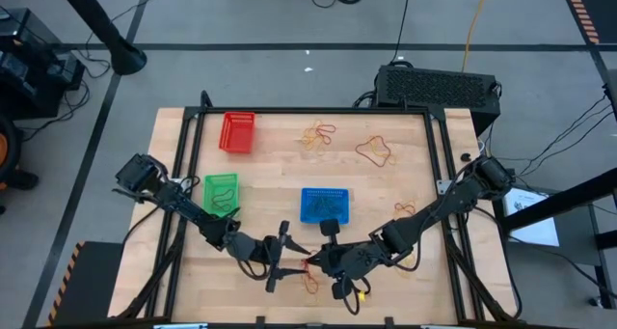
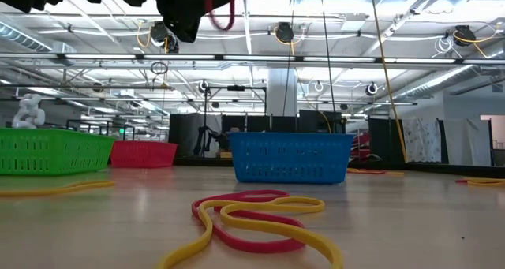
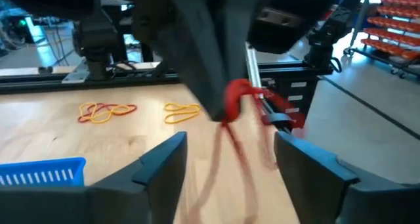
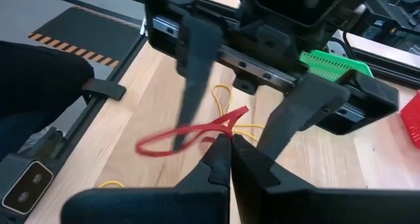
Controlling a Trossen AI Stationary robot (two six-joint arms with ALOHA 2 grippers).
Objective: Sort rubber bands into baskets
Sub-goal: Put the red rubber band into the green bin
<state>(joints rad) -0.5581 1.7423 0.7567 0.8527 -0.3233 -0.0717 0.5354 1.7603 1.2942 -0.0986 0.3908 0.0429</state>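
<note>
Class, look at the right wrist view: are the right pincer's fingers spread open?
No. The right pincer is shut, pinching one end of a red rubber band.

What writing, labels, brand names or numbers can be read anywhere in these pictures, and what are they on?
None can be read in any view.
The red basket, green basket and blue basket carry no lettering.
The wooden table is unmarked.
The black box behind the table shows no legible label.
The orange and black striped floor marking is a pattern, not text.
</note>
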